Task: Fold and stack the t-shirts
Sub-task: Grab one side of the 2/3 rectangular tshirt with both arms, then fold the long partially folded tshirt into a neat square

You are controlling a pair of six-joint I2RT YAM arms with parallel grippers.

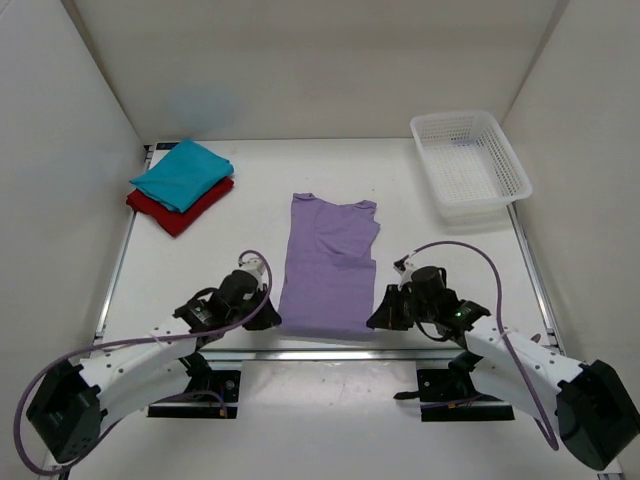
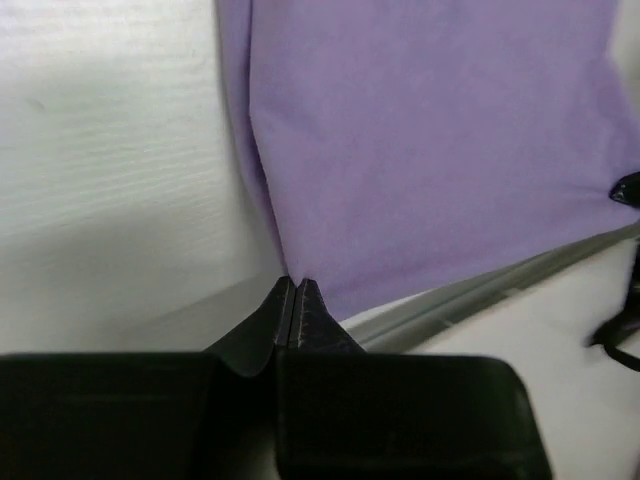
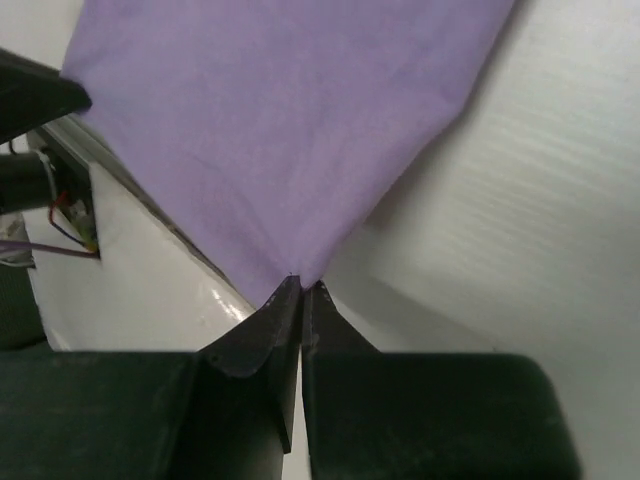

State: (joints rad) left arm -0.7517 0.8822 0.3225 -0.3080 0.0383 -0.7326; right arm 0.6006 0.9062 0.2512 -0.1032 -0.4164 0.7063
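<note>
The lavender t-shirt (image 1: 330,268) lies flat in the middle of the table, sides folded in to a long strip, collar at the far end. My left gripper (image 1: 272,318) is shut on its near left corner; in the left wrist view the lavender t-shirt (image 2: 430,150) runs into the closed left gripper (image 2: 296,285). My right gripper (image 1: 376,320) is shut on the near right corner, and the lavender t-shirt (image 3: 290,130) ends in a point pinched by the right gripper (image 3: 303,285). A folded teal t-shirt (image 1: 182,173) rests on a folded dark red t-shirt (image 1: 185,208) at the far left.
A white mesh basket (image 1: 470,165) stands at the far right corner. White walls close in the table on three sides. The table's near metal edge (image 1: 330,352) runs just in front of the shirt's hem, with both arm bases below it.
</note>
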